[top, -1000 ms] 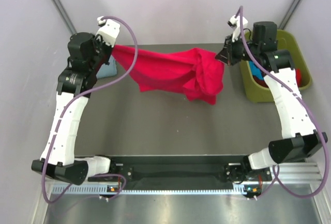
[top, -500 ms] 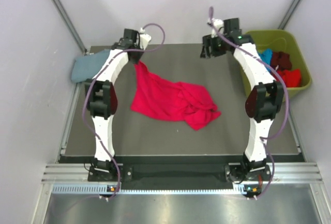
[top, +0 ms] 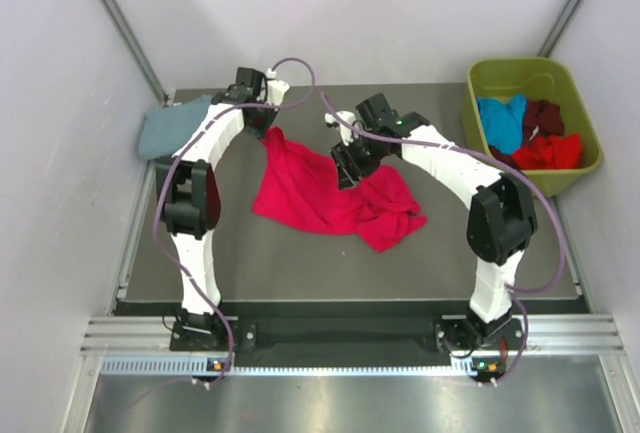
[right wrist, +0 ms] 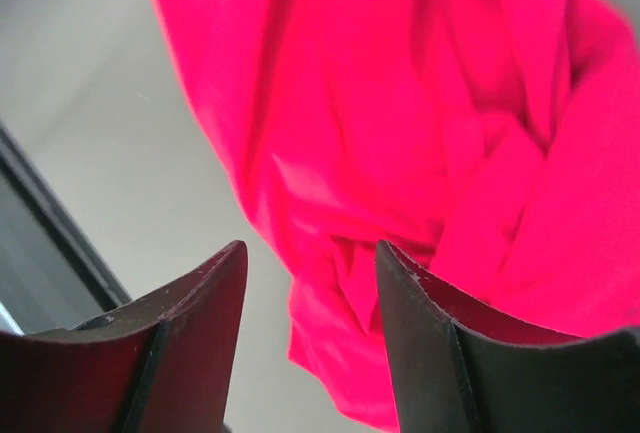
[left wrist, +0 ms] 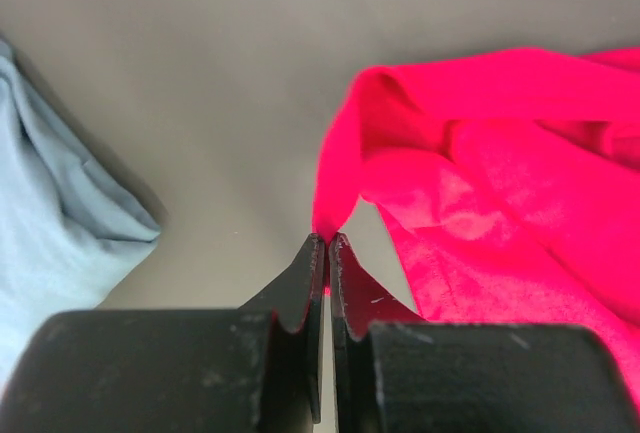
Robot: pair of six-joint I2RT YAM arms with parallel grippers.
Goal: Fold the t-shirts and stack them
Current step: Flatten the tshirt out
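Observation:
A crimson-red t-shirt [top: 325,193] lies crumpled on the dark mat, one corner drawn up toward the back left. My left gripper [top: 266,129] is shut on that corner; in the left wrist view the fingertips [left wrist: 327,240] pinch a peak of the red t-shirt [left wrist: 500,163]. My right gripper [top: 344,173] hovers over the shirt's upper middle, open. In its wrist view the right gripper [right wrist: 310,265] straddles folds of the red t-shirt [right wrist: 400,103] without closing on them. A dusty blue-grey t-shirt [top: 163,131] [left wrist: 45,243] lies at the mat's back left corner.
An olive-green bin [top: 520,64] stands at the back right, holding a bright blue t-shirt [top: 500,121], a maroon one [top: 543,116] and a red one [top: 548,150]. Grey walls close in on both sides. The arms' base rail [top: 340,331] runs along the near edge.
The right gripper opened and let go of the red shirt, which dropped from being stretched in the air onto the mat. The right arm then swung left and down over the shirt.

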